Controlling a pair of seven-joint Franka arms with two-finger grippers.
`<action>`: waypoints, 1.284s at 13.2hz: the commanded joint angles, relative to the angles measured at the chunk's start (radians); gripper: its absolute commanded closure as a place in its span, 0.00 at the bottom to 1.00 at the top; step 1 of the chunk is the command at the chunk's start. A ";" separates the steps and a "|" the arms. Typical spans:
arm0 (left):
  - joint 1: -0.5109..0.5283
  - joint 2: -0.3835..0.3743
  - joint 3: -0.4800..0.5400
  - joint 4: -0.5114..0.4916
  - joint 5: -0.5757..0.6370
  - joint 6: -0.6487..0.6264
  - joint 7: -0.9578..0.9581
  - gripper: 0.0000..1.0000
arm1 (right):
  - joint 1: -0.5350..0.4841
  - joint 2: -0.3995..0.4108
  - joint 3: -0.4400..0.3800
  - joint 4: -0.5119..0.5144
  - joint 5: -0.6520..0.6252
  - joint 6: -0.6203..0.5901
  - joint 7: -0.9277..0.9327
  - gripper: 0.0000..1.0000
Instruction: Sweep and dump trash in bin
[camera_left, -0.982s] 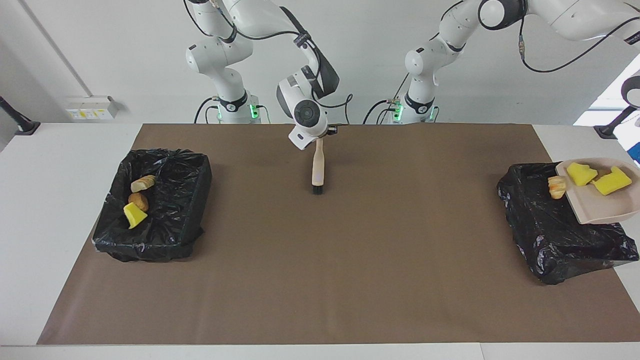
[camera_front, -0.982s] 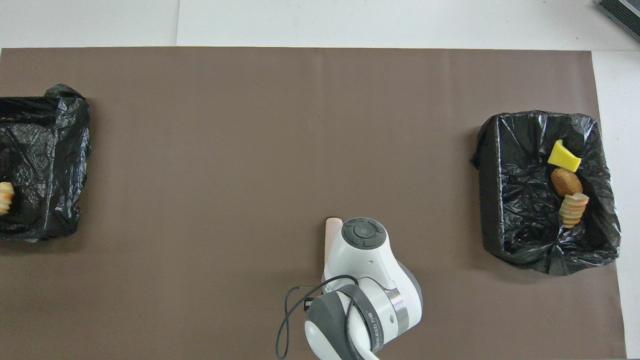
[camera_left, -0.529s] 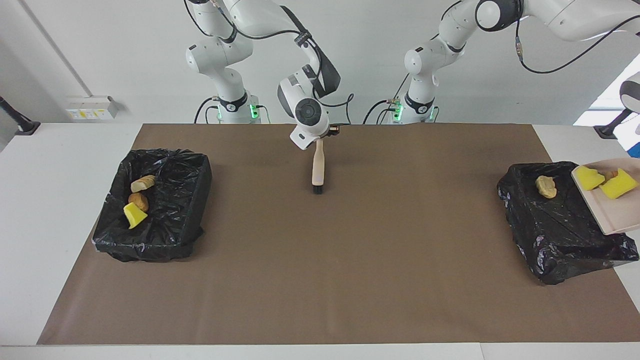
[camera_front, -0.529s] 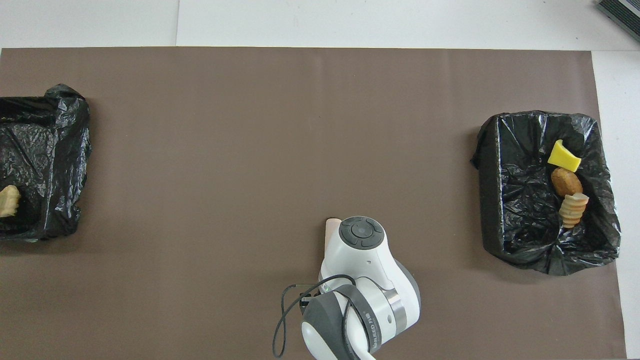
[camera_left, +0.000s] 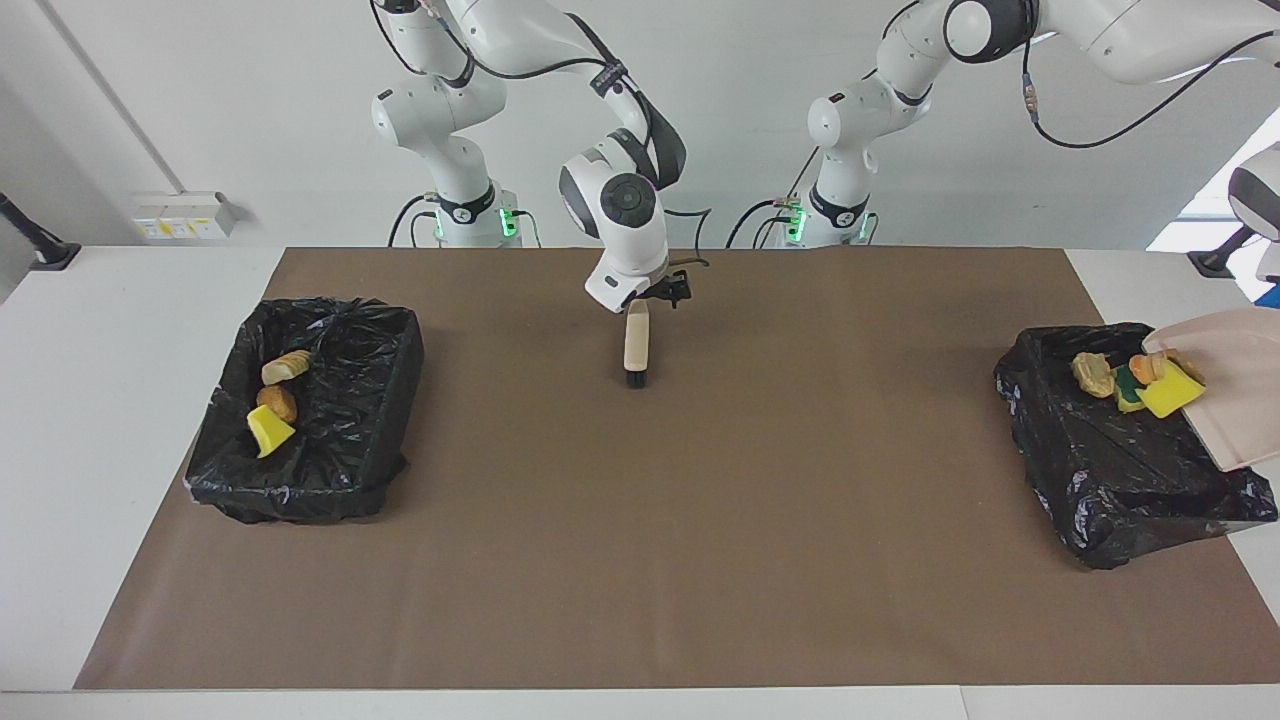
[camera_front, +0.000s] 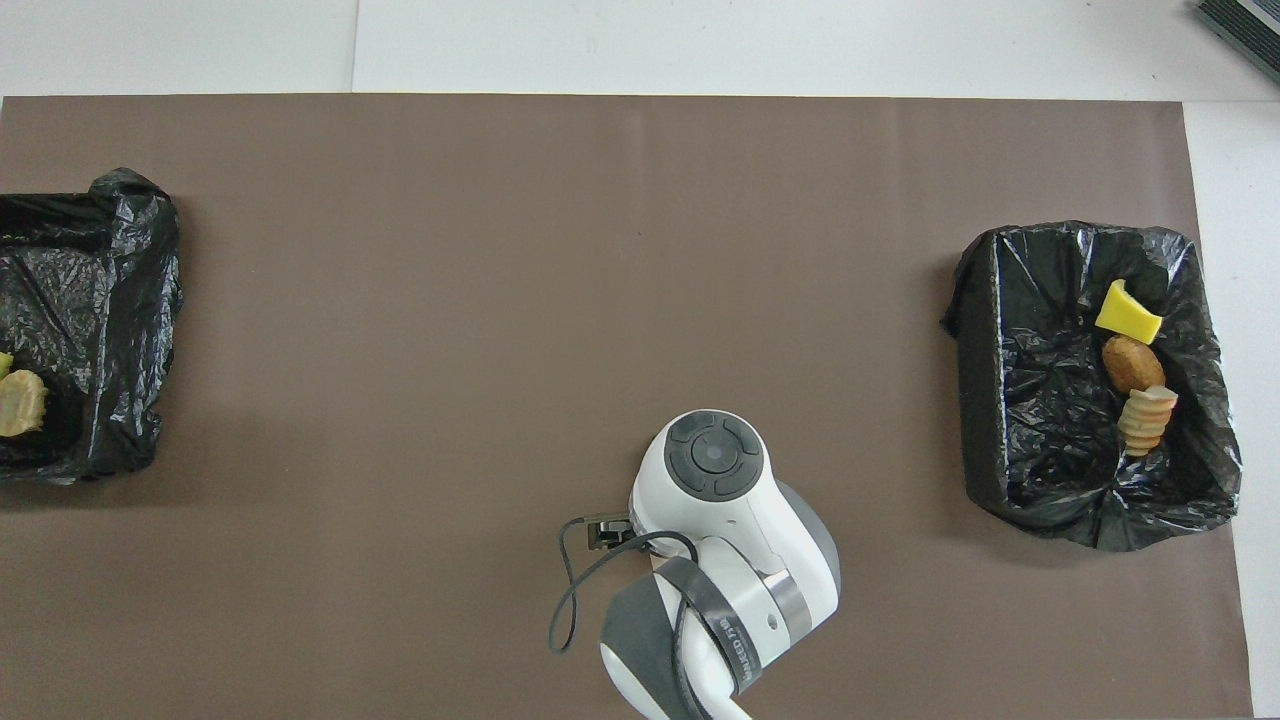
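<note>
Brown paper covers most of the white table (camera_left: 60, 420), plain white wall up top.

So, the trash: a bright yellow sponge wedge (camera_left: 1170, 392) and a small orange-brown piece (camera_left: 1146, 367) sit right at the low lip of the pale pink plastic dustpan (camera_left: 1240, 390), at mid-height by the frame edge on the left arm's end in the facing view. That pan is up in the air and tipped steeply, lip over the black-bag-lined bin (camera_left: 1110, 480). A pale beige lump (camera_left: 1092, 374) is already lying in that bin, just beside the other two. The pan's handle runs out of frame, and so does the left gripper. It's closed, but on what I can't see.

Top centre of the facing view: the right gripper (camera_left: 668, 291) hangs just over the handle end of a small wooden-handled brush with black bristles (camera_left: 636, 345), which lies flat on the paper. Its jaws look spread, nothing between them. In the overhead view the arm covers the brush entirely.

At the right arm's end there's a second black-lined bin (camera_left: 370, 420) holding another yellow wedge (camera_left: 268, 430), a brown oval lump (camera_left: 277, 402) and a beige ridged piece (camera_left: 286, 367).
</note>
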 joint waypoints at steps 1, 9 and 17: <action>-0.038 -0.004 0.010 0.050 0.041 -0.090 -0.021 1.00 | -0.112 -0.029 0.004 0.071 -0.073 0.001 -0.010 0.00; -0.109 -0.032 -0.002 0.108 0.058 -0.224 -0.039 1.00 | -0.346 -0.037 -0.024 0.252 -0.320 -0.069 -0.127 0.00; -0.269 -0.064 -0.008 0.075 -0.215 -0.348 -0.301 1.00 | -0.416 -0.235 -0.254 0.424 -0.320 -0.406 -0.493 0.00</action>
